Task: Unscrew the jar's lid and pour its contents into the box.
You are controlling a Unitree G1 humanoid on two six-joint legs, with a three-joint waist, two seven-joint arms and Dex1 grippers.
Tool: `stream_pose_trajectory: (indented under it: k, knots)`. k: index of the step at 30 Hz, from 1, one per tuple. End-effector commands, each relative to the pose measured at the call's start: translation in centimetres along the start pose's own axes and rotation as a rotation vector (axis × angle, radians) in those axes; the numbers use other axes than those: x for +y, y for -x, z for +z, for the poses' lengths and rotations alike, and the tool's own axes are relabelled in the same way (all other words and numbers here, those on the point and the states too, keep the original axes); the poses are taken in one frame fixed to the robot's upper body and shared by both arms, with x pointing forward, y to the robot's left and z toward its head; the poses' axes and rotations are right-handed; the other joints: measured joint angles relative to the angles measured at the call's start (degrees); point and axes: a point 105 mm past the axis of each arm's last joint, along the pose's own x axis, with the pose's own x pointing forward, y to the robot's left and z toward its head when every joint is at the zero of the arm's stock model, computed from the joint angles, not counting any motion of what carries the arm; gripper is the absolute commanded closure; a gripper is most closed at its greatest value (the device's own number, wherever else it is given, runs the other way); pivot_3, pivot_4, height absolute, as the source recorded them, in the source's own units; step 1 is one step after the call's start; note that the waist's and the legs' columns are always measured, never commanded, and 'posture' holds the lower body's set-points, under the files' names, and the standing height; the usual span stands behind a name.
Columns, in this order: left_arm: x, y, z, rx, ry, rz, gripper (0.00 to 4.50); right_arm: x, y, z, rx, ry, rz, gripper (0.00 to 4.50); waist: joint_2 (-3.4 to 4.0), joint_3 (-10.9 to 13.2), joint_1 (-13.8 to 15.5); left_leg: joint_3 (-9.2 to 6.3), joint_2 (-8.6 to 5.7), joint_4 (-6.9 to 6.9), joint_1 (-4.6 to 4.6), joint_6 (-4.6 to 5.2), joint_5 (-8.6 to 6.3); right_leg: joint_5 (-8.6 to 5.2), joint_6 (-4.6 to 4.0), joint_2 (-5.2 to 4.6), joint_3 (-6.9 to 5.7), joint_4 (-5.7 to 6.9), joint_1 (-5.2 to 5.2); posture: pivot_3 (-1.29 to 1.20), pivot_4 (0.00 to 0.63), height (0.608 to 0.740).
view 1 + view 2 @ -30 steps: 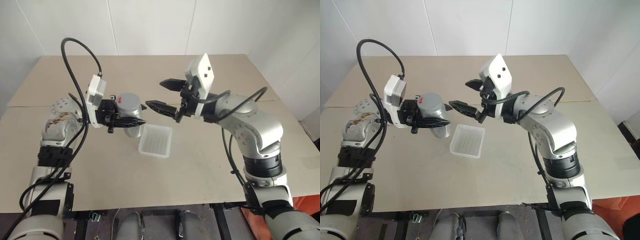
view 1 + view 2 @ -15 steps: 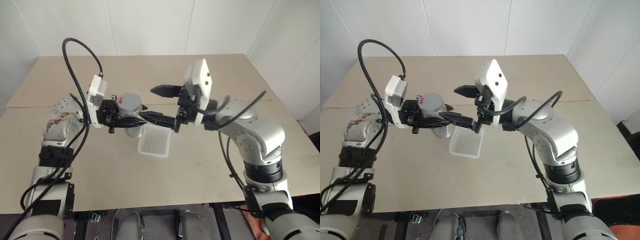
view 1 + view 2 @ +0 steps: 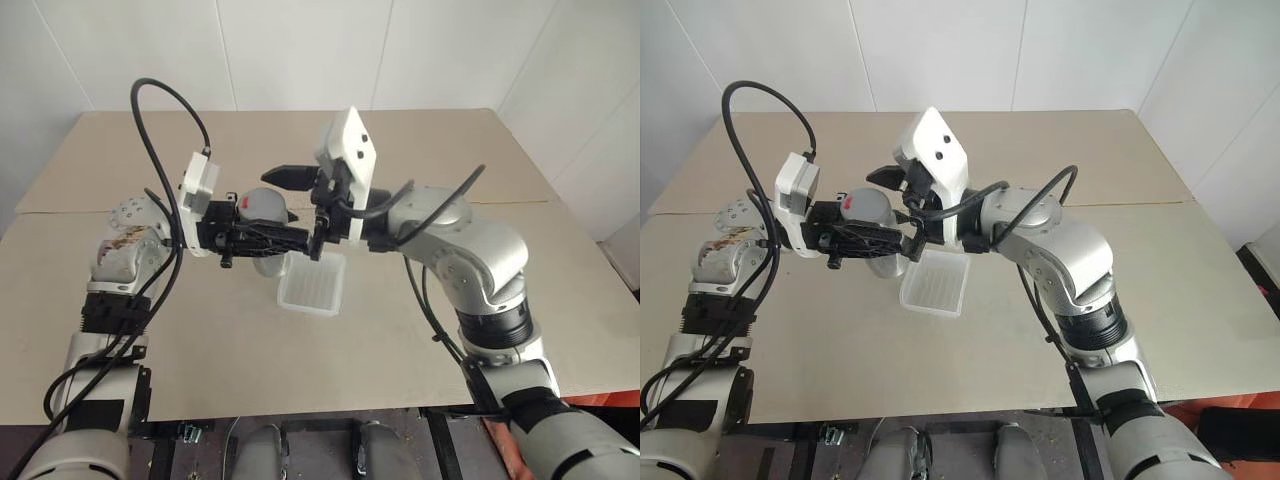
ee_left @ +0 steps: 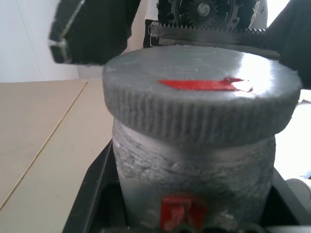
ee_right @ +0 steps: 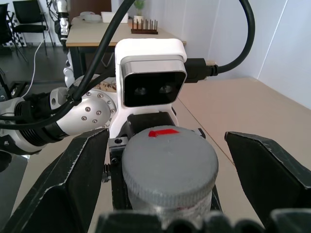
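My left gripper [image 3: 258, 235] is shut on the jar [image 4: 194, 170], holding it above the table with the lid up. The grey ribbed lid [image 5: 170, 162] carries a red mark and sits on the jar. A red mark [image 4: 183, 211] also shows on the jar's side. My right gripper [image 3: 272, 205] is open, with its fingers [image 5: 63, 189] standing on either side of the lid and apart from it. The box [image 3: 312, 285] lies on the table just below and right of the jar. The contents are hidden inside the jar.
The beige table [image 3: 450, 150] stretches wide on all sides of the box. A black cable [image 3: 160, 110] loops above my left arm. A seam [image 3: 560, 200] crosses the tabletop behind the arms.
My right gripper has swung left, from beside the box to over the jar, and its open fingers now straddle the lid. The left gripper and jar stayed put.
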Motion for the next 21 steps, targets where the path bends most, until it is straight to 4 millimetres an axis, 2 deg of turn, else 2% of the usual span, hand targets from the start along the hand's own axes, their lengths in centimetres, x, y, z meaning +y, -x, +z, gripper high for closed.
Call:
stream_pose_trajectory:
  k: [1,3,8,14,17,21]
  knots:
    - [-0.1,0.1,1.0,-0.002,-0.059,0.000,2.50,0.2,-0.2,1.1,-0.028,0.032,0.015,0.04,0.00,0.0,0.0,0.00,0.00,0.00,0.00,0.00,0.00,0.00,0.00,0.00,0.00,0.00,0.00,0.00,0.150,0.740]
    - [-0.1,0.1,1.0,-0.001,-0.060,0.001,2.50,0.2,-0.2,1.1,-0.028,0.028,0.025,0.04,0.00,0.0,0.0,0.00,0.00,0.00,0.00,0.00,0.00,0.00,0.00,0.00,0.00,0.00,0.00,0.00,0.150,0.740]
    - [-0.1,0.1,1.0,0.002,-0.065,0.001,2.50,0.0,-0.2,1.2,-0.026,0.026,0.027,1.67,0.00,0.0,0.0,0.00,0.00,0.00,0.00,0.00,0.00,0.00,0.00,0.00,0.00,0.00,0.00,0.00,0.150,0.740]
    - [-0.2,0.1,0.7,0.013,-0.067,-0.001,2.50,-1.4,0.7,2.6,-0.094,-0.047,-0.020,1.74,0.00,0.0,0.0,0.00,0.00,0.00,0.00,0.00,0.00,0.00,0.00,0.00,0.00,0.00,0.00,0.00,0.150,0.740]
    - [-0.3,0.2,0.3,0.022,-0.062,0.000,2.50,-2.8,2.6,3.4,-0.138,-0.100,-0.070,1.74,0.00,0.0,0.1,0.00,0.00,0.00,-0.01,0.00,0.00,0.00,0.00,-0.01,0.00,0.01,0.00,0.00,0.150,0.740]
    - [-0.3,0.4,0.1,0.022,-0.058,0.017,2.50,-3.8,4.9,2.8,-0.130,-0.107,-0.147,1.74,0.00,0.0,0.3,0.01,-0.02,0.00,-0.02,0.02,-0.01,0.01,0.01,-0.04,-0.02,-0.05,0.03,0.00,0.150,0.740]
